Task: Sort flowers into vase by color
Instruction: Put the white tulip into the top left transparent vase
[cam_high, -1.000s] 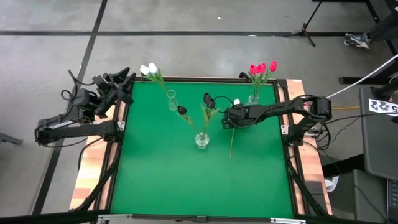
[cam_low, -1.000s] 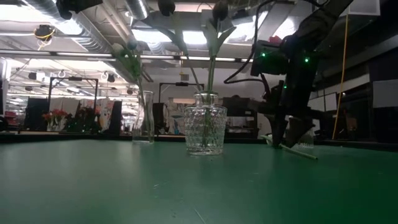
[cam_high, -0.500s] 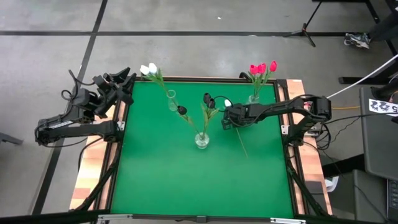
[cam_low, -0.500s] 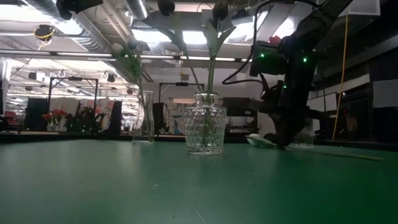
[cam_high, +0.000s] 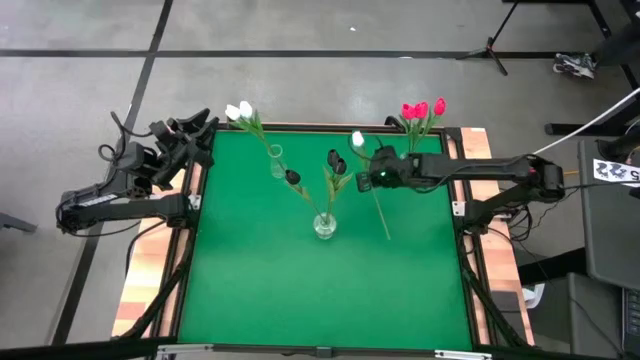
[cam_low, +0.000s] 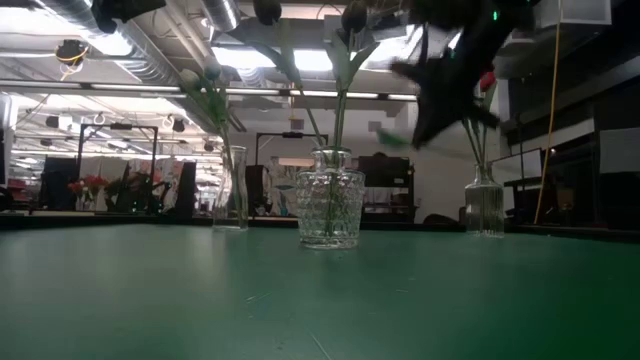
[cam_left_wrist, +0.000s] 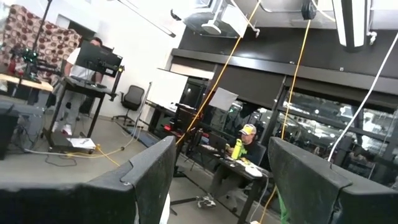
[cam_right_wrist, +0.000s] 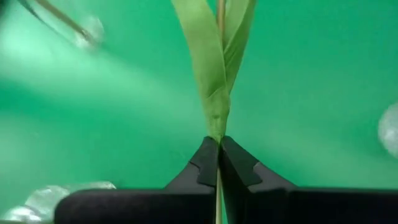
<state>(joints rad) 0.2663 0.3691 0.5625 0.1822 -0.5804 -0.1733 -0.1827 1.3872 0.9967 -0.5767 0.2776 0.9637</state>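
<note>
My right gripper (cam_high: 372, 181) is shut on a white tulip (cam_high: 357, 139) above the mat's far right part; its thin stem (cam_high: 383, 220) trails toward the near edge. A round glass vase (cam_high: 325, 226) at the centre holds black tulips (cam_high: 335, 162). A slim vase (cam_high: 276, 156) holds white tulips (cam_high: 238, 110), and another vase (cam_high: 408, 158) holds pink-red tulips (cam_high: 421, 108). My left gripper (cam_high: 205, 126) waits open over the far left corner, its fingers (cam_left_wrist: 149, 180) pointing into the room. My right gripper pinches the white tulip's stem between its two fingertips, right where the green leaves join it (cam_right_wrist: 216, 132). The fingers slant down from the table's right side. The tulip is lifted clear of the mat, head toward the far edge, stem end toward the near edge.
The green mat (cam_high: 300, 290) is bare over its near half. The three vases (cam_low: 330, 210), (cam_low: 232, 190), (cam_low: 484, 205) stand in the far half, with tulip heads and leaves reaching above them. A raised frame (cam_high: 470, 260) edges the table.
My right gripper has risen from the mat and shifted toward the far edge, carrying the white tulip with it. The tulip lay on the mat beside the centre vase; it now hangs clear, and its stem end has swung toward the table's right.
</note>
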